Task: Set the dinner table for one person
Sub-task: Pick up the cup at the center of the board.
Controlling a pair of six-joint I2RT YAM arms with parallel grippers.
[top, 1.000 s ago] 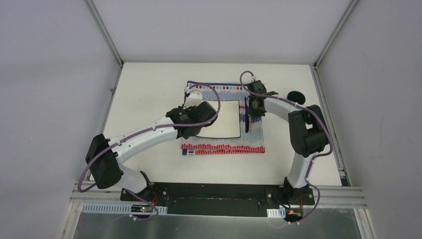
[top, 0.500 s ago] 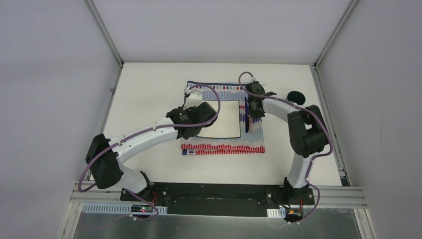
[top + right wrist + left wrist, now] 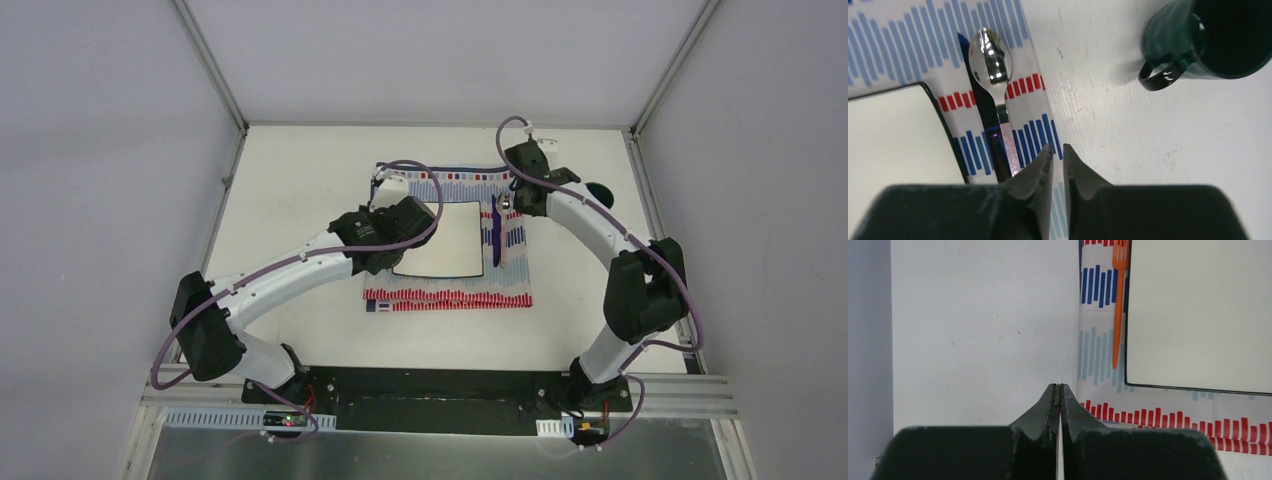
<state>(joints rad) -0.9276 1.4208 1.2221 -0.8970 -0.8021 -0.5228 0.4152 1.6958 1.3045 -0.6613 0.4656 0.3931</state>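
Note:
The dinner table (image 3: pixel 290 180) carries a striped cloth (image 3: pixel 450 296) with a white square plate (image 3: pixel 450 240) on it. To the right of the plate lie a spoon (image 3: pixel 990 60) and a dark blue-handled utensil (image 3: pixel 496 232), side by side. An orange fork (image 3: pixel 1118 305) lies left of the plate (image 3: pixel 1198 315). A dark green mug (image 3: pixel 1208 35) stands on the bare table right of the cloth. My left gripper (image 3: pixel 1058 386) is shut and empty above the cloth's left edge. My right gripper (image 3: pixel 1057 147) hovers at the cloth's right edge, jaws slightly open, holding nothing.
Grey rails (image 3: pixel 215 200) edge the table on the left, right and far sides, with white walls behind. The mug (image 3: pixel 598 190) stands close to the right rail. The left arm (image 3: pixel 290 270) reaches over the cloth's left side.
My right gripper has pulled back from the cutlery toward the far right, and its jaws have parted a little. The spoon's bowl now shows. The left arm has barely shifted.

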